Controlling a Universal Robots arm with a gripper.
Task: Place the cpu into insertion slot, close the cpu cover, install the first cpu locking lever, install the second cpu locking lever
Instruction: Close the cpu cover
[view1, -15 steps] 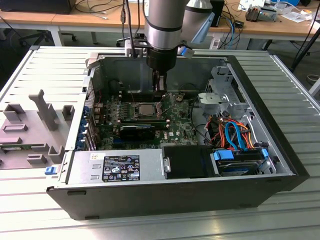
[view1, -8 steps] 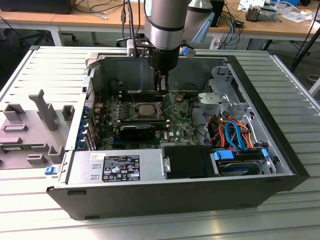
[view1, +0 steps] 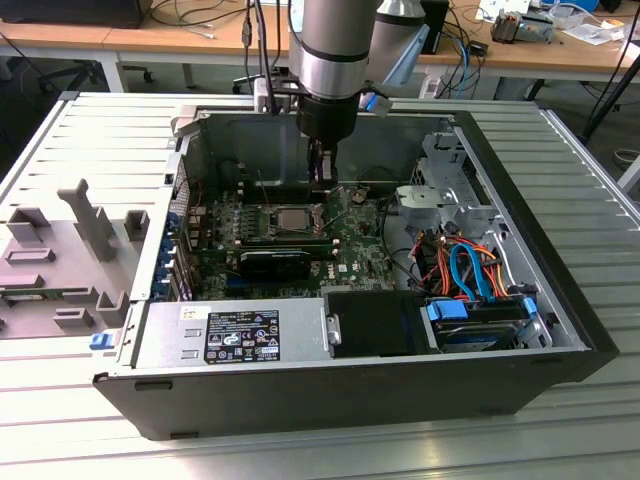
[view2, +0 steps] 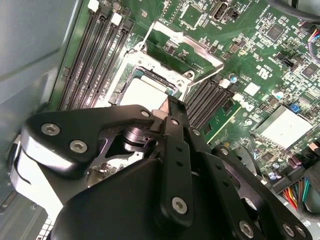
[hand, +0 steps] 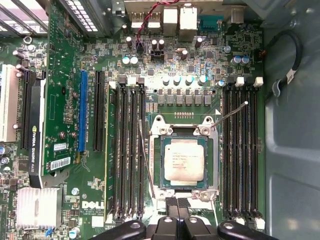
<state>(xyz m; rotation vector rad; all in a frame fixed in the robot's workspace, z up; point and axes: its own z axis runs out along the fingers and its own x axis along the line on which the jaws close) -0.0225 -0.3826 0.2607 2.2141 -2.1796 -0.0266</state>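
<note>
A slatted metal counter (view1: 60, 130) carries an open computer case (view1: 300, 400) that lies on its side across the middle of the exterior view. The robot arm (view1: 330, 50) comes down from the upper middle of that view into the case. Below it is the green motherboard (view1: 350, 250).

The pincer (view1: 320, 180) hangs just above the board, at the upper centre of the exterior view. In the first wrist view its two black fingertips (hand: 170, 210) are pressed together with nothing between them, just beside the edge of the insertion slot (hand: 160, 191).

In the second wrist view the cpu cover (view2: 195, 46) stands swung up, off the slot. The cpu (hand: 185, 160) lies flat in the insertion slot, its grey metal top bare, with long memory slots on both sides.

One thin wire lever (hand: 231, 114) slants away from a corner of the slot. Another wire lever (hand: 146, 165) runs along the opposite side.
</note>
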